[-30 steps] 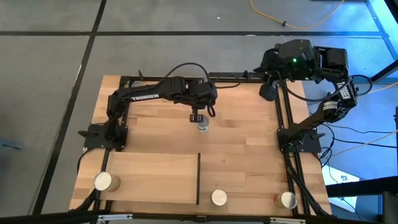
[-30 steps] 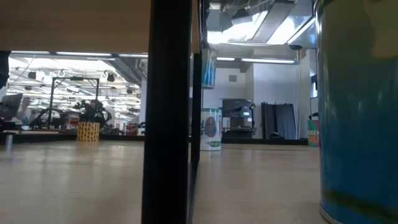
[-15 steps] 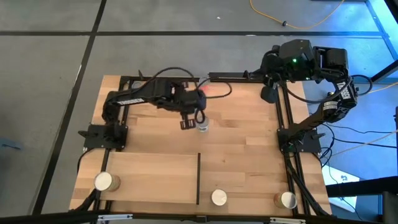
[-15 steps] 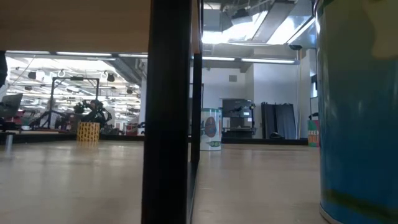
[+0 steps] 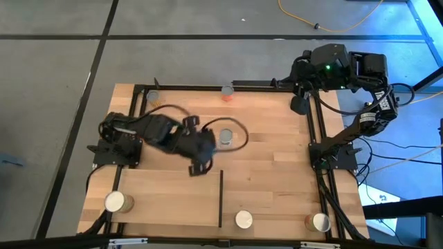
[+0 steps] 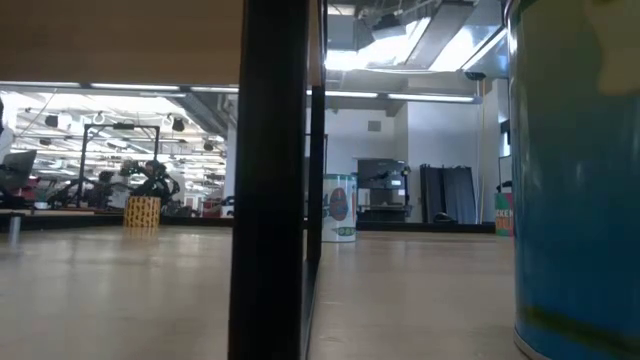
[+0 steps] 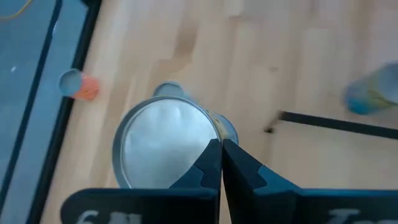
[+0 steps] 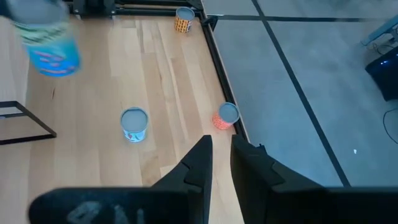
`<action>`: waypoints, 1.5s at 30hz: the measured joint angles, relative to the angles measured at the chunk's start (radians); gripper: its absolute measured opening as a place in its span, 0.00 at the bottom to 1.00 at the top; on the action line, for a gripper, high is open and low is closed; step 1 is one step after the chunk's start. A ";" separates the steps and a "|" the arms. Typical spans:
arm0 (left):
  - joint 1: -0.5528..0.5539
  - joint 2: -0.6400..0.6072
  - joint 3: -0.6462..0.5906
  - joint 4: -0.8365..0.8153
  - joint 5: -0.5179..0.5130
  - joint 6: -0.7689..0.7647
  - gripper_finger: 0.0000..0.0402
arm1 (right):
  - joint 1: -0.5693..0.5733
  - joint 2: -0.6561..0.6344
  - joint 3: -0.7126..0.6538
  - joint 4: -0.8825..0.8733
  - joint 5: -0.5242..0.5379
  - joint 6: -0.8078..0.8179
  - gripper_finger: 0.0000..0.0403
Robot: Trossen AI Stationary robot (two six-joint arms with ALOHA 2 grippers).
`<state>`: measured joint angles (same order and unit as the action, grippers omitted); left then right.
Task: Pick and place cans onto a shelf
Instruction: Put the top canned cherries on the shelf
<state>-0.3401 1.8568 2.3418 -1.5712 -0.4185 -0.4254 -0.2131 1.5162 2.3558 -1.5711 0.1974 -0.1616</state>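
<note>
Along the near edge of the worktop [image 5: 270, 166], in the high view, three cans stand well apart: a can at seven o'clock [image 5: 115, 201] on the shelf [image 5: 169, 197], a can at six o'clock [image 5: 243, 220] just beyond the shelf's thin black bar [image 5: 221, 198], and a can at five o'clock [image 5: 320, 222] beside the frame rail. The low view looks level across the wood, with the black bar [image 6: 268, 180] upright in front and a blue-labelled can [image 6: 575, 175] filling the side of the picture. Toward the centre, the left end effector [image 5: 198, 164] hangs high over the boards at the shelf's far edge, its arm folded back toward nine o'clock; the left wrist view shows its fingers [image 7: 209, 167] pressed together with nothing between them, above the silver top of a middle can [image 7: 163, 144]. That can [image 5: 225, 137] stands just beyond the end effector, apart from it. At twelve o'clock an orange-labelled can [image 5: 227, 92] stands against the far rail. The right end effector [image 5: 297, 102] waits at two o'clock above the far corner; the right wrist view shows its fingers [image 8: 199, 163] slightly apart and holding nothing, with the orange can [image 8: 226, 116] and the middle can [image 8: 134, 124] below.
</note>
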 joint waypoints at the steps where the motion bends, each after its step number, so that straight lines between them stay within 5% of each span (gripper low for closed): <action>1: -0.024 -0.005 0.001 0.000 -0.011 -0.016 0.00 | 0.000 0.000 0.000 0.000 -0.001 0.000 0.15; 18: -0.384 -0.027 -0.059 0.000 -0.091 -0.316 0.00 | 0.000 0.000 0.000 0.012 -0.116 -0.001 0.15; 27: -0.423 -0.027 -0.161 0.000 -0.059 -0.412 0.00 | 0.000 0.000 0.000 0.020 -0.116 -0.001 0.15; 45: -0.440 -0.027 -0.163 0.000 0.015 -0.459 0.00 | 0.000 0.000 0.000 0.020 -0.113 0.000 0.15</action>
<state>-0.7799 1.8301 2.1792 -1.5711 -0.4030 -0.8841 -0.2131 1.5162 2.3558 -1.5513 0.0849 -0.1619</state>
